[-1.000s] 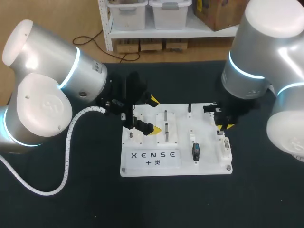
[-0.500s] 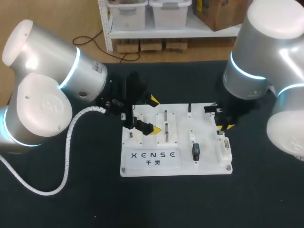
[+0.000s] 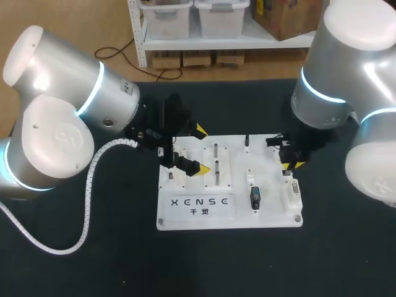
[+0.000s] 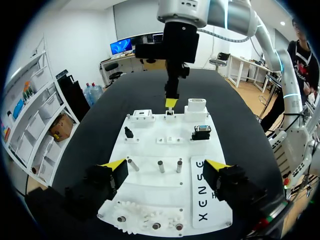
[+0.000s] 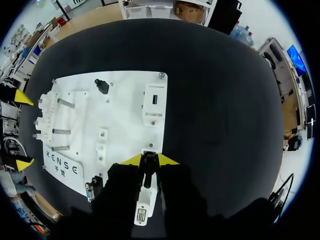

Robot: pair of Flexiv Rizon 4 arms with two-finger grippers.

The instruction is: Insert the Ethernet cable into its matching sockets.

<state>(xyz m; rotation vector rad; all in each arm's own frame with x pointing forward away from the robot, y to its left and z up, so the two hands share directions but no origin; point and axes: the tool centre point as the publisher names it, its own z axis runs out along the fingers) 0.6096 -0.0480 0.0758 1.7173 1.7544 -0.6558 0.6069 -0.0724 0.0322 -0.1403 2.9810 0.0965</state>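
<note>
The right pincer [image 5: 149, 161] is found with its two yellow tips drawn close together, and they appear clamped from two sides on a small dark plug [image 5: 148, 169]. The plug is held at the board's edge on the right arm's side. No trailing cable can be made out in any view. Just ahead of the tips a small pale socket [image 5: 150, 150] is seen. It sits between a white block [image 5: 153, 102] further ahead and a second block [image 5: 141, 207] beneath the wrist. Whether the plug has entered the socket cannot be told.

Handling, as judged: the plug is taken to be light, rigid and smooth-sided, with a thin locking tab that is easily bent. It is best held across its flat side faces, with the tab left free. Little force should be needed, and a skewed entry is considered the likelier fault.

The left pincer [image 4: 164, 166] is noted with fingers wide apart and nothing held, over the pegs [image 4: 179, 165] at the board's opposite end. The white board [image 3: 235, 143] lies flat on the black worktop [image 3: 93, 260].
</note>
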